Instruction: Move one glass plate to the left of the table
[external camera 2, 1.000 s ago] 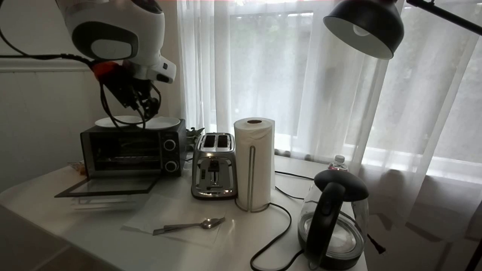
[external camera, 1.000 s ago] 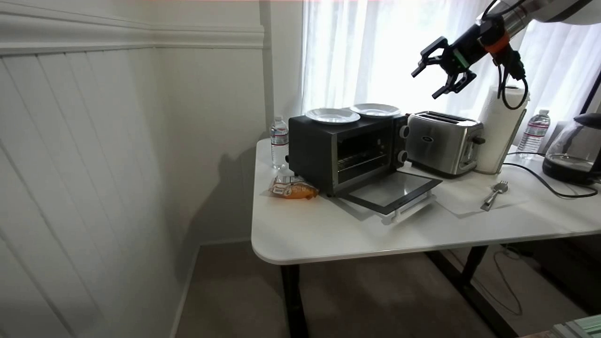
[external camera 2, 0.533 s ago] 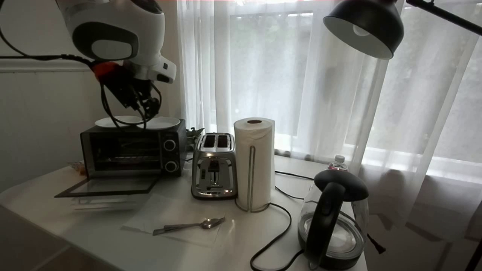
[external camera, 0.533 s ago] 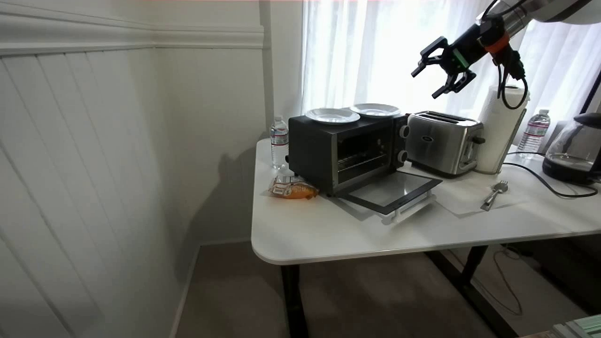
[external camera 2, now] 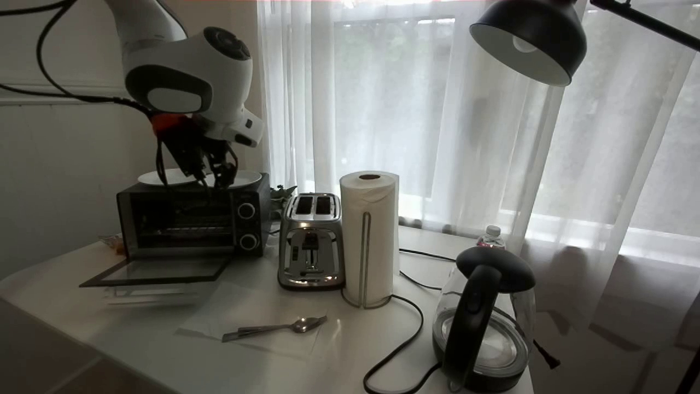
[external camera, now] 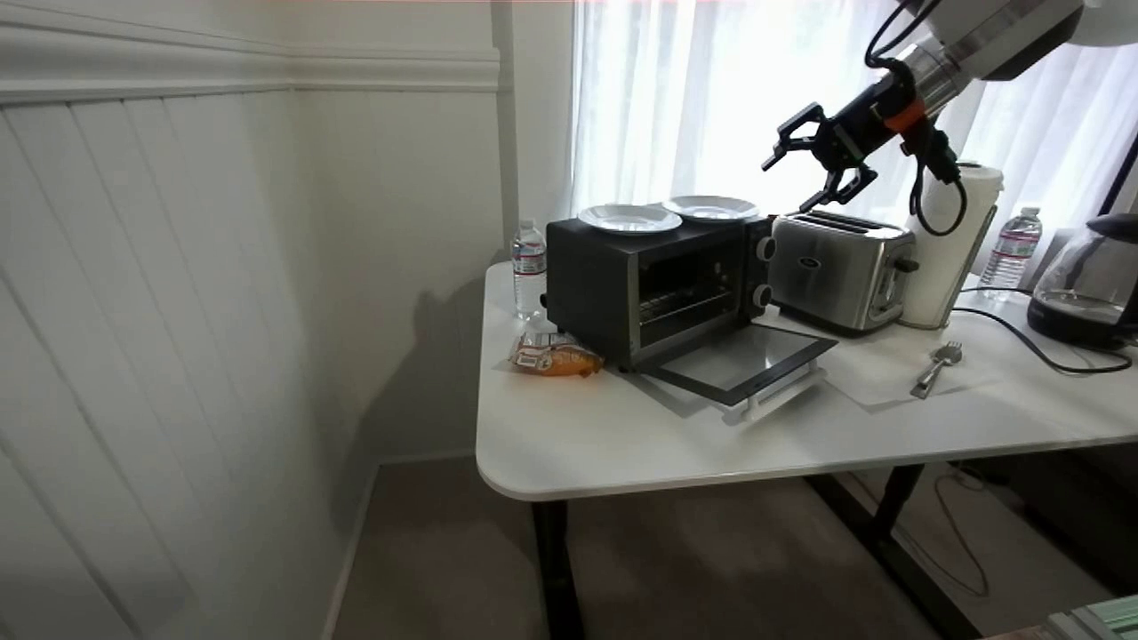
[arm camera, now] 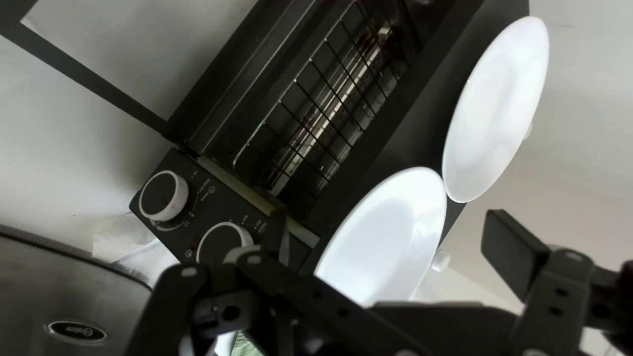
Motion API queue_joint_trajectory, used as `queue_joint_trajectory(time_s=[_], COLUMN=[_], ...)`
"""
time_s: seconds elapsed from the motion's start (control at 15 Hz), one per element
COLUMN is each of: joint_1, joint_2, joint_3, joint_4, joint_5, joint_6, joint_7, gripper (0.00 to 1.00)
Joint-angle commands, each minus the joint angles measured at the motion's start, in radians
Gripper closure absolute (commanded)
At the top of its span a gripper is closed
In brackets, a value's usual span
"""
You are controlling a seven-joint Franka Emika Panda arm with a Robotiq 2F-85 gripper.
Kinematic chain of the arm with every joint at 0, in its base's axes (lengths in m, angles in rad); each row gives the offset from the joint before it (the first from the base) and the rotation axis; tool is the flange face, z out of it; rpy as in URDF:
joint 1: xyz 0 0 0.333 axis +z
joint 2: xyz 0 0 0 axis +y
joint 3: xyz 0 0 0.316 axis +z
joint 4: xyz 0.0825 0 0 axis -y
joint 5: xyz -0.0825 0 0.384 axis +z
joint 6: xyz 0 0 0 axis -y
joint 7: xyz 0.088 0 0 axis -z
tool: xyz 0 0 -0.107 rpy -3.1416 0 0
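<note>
claw point(external camera: 786, 188) hanging, fingers spread. round glass plate point(external camera: 711, 209) and its twin point(external camera: 630, 220) lie face up on the oven point(external camera: 589, 289), near a short edge of the table point(external camera: 613, 453). toaster point(external camera: 836, 271) badge point(arm camera: 76, 332) reads "oster".

A black toaster oven point(external camera: 613, 284) stands near the edge of the bench point(external camera: 578, 458) that faces the panelled wall point(external camera: 222, 311), its glass door point(external camera: 740, 360) lowered toward the front edge, away from the curtains point(external camera 2: 383, 109). Between the oven and that end edge lies an orange printed packet point(external camera: 557, 357); a water bottle point(external camera: 530, 276) stands upright near the back corner there. Nearer the back edge come a steel toaster point(external camera: 831, 276) and an upright paper-towel roll point(external camera 2: 377, 241). Cutlery point(external camera 2: 273, 329) rests on a thin pale sheet point(external camera 2: 246, 306) closer to the front edge. A glass kettle point(external camera 2: 471, 320) stands by the opposite end edge, a second bottle point(external camera: 1011, 258) farther back. A black lamp point(external camera 2: 538, 38) hangs before the curtains.
</note>
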State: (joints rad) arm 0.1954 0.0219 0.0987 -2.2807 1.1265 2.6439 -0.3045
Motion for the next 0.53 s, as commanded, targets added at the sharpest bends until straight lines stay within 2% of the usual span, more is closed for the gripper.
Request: queue_joint_trajectory(time_s=[0.0, 0.47], joint_1=[0.001, -0.030], joint_2=[0.107, 0.251], joint_3=[0.006, 0.001], joint_4=[0.104, 0.246], joint_5=[0.123, 0.282], joint_6=[0.034, 0.056], joint_7=[-0.075, -0.230], gripper=[0.00, 0.00])
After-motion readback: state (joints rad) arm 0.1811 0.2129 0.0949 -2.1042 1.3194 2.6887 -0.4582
